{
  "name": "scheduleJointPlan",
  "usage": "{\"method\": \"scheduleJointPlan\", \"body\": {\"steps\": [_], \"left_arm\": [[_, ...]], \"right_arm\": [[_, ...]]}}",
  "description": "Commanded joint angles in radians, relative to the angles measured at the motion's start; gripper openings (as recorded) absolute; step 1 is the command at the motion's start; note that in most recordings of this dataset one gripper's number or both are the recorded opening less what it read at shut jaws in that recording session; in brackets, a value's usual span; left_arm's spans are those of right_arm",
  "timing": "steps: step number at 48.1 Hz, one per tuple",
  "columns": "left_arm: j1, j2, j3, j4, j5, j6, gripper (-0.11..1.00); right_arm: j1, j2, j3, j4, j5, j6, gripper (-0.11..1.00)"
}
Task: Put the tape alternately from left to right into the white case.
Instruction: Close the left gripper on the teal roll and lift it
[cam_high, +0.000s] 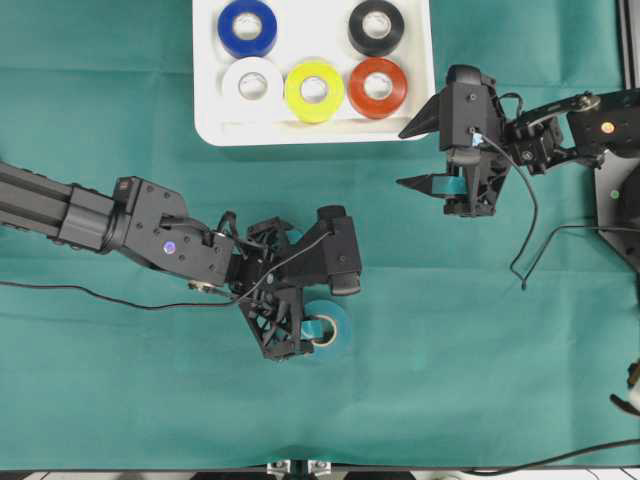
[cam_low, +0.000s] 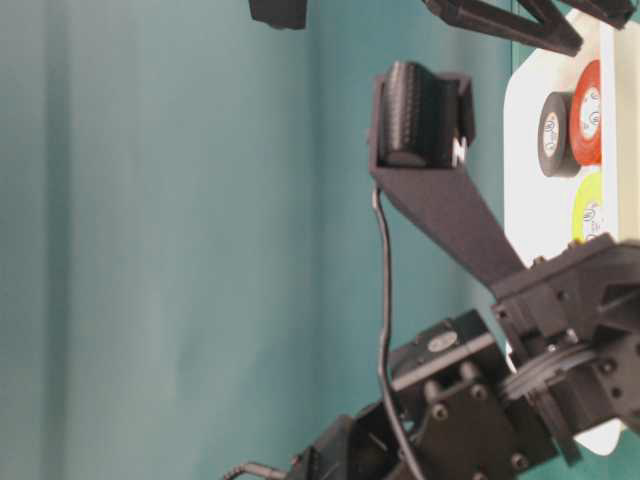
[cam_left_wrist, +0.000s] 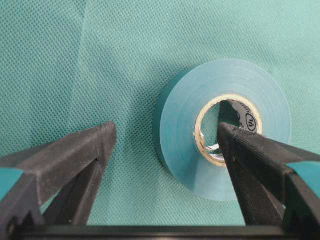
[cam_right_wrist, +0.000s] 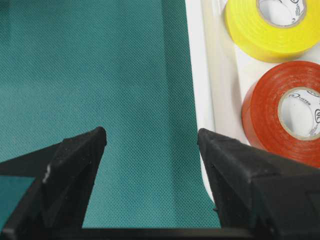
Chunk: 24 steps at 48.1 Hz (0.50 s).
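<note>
My left gripper (cam_left_wrist: 165, 145) stands spread, one finger inside the teal roll (cam_left_wrist: 225, 125) near the cloth's front edge, so closing off-centre could tip or skid it.

Left wrist view: teal tape roll (cam_left_wrist: 222, 127) lies flat on the green cloth (cam_left_wrist: 100, 60), pale core ring facing up, black print visible on the core's inner wall. Left gripper (cam_left_wrist: 167, 145) jaws spread wide. Right-hand finger (cam_left_wrist: 260, 165) sits over the roll, its tip at the core opening and covering part of the near face. Left-hand finger (cam_left_wrist: 65, 165) is over bare cloth, apart from the roll's outer wall. Roll wall lies between the two fingers. Contact with the roll cannot be determined.
</note>
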<state>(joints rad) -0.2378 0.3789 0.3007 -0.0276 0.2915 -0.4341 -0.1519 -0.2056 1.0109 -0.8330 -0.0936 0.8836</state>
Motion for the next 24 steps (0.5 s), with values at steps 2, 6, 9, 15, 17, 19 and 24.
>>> {"method": "scheduleJointPlan", "body": {"steps": [2,6,9,15,17,19,24], "left_arm": [[0.008,0.0,-0.006,-0.002,0.0,-0.002,0.65],[0.008,0.003,-0.012,-0.002,0.005,-0.002,0.65],[0.006,0.003,-0.015,-0.002,0.012,-0.002,0.65],[0.006,0.003,-0.018,-0.002,0.037,-0.002,0.56],[0.006,0.003,-0.018,-0.002,0.048,-0.002,0.47],[0.008,0.003,-0.02,-0.002,0.06,0.0,0.35],[0.006,0.003,-0.025,-0.002,0.087,0.0,0.12]], "right_arm": [[0.002,-0.008,-0.012,0.002,-0.008,-0.002,0.81],[0.003,-0.008,-0.012,0.002,-0.008,-0.002,0.81],[0.003,-0.008,-0.011,0.002,-0.008,-0.002,0.82],[0.003,-0.008,-0.011,0.002,-0.008,-0.002,0.81],[0.003,-0.009,-0.011,0.002,-0.008,-0.002,0.81],[0.003,-0.009,-0.011,0.002,-0.008,-0.002,0.81],[0.002,-0.008,-0.012,0.002,-0.008,-0.002,0.81]]}}
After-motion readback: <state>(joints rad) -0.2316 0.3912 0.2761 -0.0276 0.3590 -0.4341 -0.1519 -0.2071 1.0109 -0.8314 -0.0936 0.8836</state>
